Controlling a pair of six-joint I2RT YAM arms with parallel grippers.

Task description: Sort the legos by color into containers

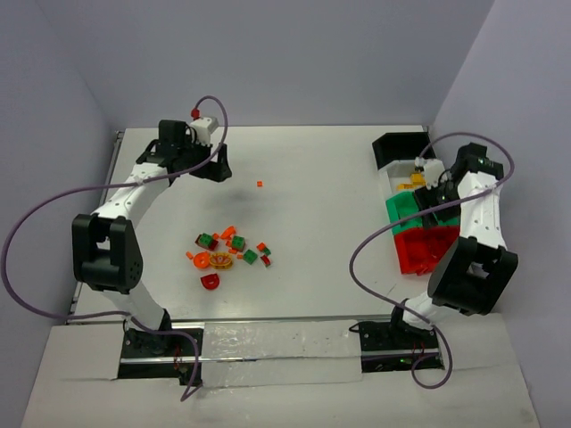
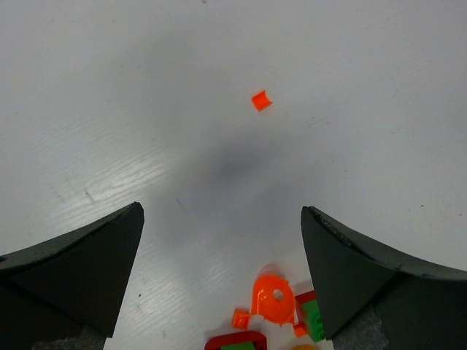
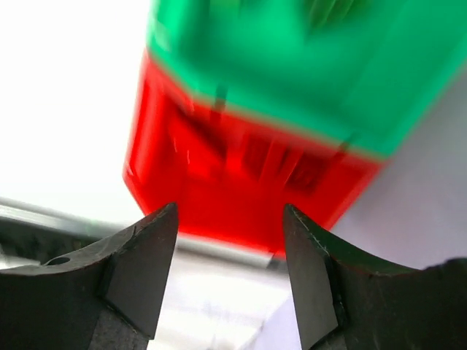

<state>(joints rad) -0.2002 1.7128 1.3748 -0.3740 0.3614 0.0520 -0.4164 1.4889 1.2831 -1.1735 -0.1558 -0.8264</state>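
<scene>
No readable text anywhere.

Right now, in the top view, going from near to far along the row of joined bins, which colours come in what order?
red bin → green bin → white bin → black bin

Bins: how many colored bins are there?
4, in a row on the right side. The black bin is farthest from the arms, then come the white bin, the green bin and the red bin, which is nearest. The right arm hides part of them.
</scene>
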